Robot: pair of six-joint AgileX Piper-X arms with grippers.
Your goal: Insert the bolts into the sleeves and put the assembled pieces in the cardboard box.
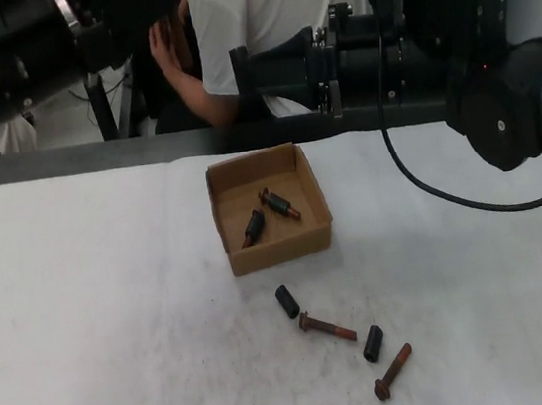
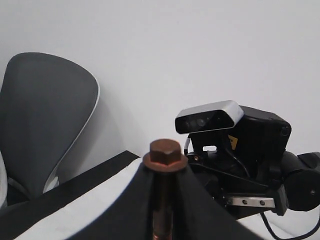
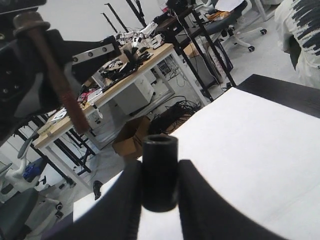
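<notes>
1. Two assembled pieces lie inside the cardboard box (image 1: 282,249), which stands about the middle of the bench (image 1: 86,317), somewhat toward its far edge. One piece (image 1: 278,203) is nearer the far right corner of the box, and the other piece (image 1: 253,227) is just beside it. This part of the task I judge as finished.
2. The left pincer (image 2: 165,171) is closed on the held bolt (image 2: 165,155). Its fingers press the shank, and the hexagonal head stands free above them.
3. The right pincer (image 3: 159,172) is closed on the held sleeve (image 3: 160,147), with the open end of the sleeve pointing away from the fingers. In the right wrist view the held bolt hangs tilted and apart from this sleeve, so it is not yet inserted.
4. Four loose parts lie on the bench between the box and the near edge. The first sleeve (image 1: 286,301) is nearest the box, and the first bolt (image 1: 327,327) is just beside it. Then come the second sleeve (image 1: 373,343) and the second bolt (image 1: 393,371), which is closest to the near edge.
5. By my judgement, two pairs of five are done. One pair must be joined and put into the box, and two pairs are untouched.
</notes>
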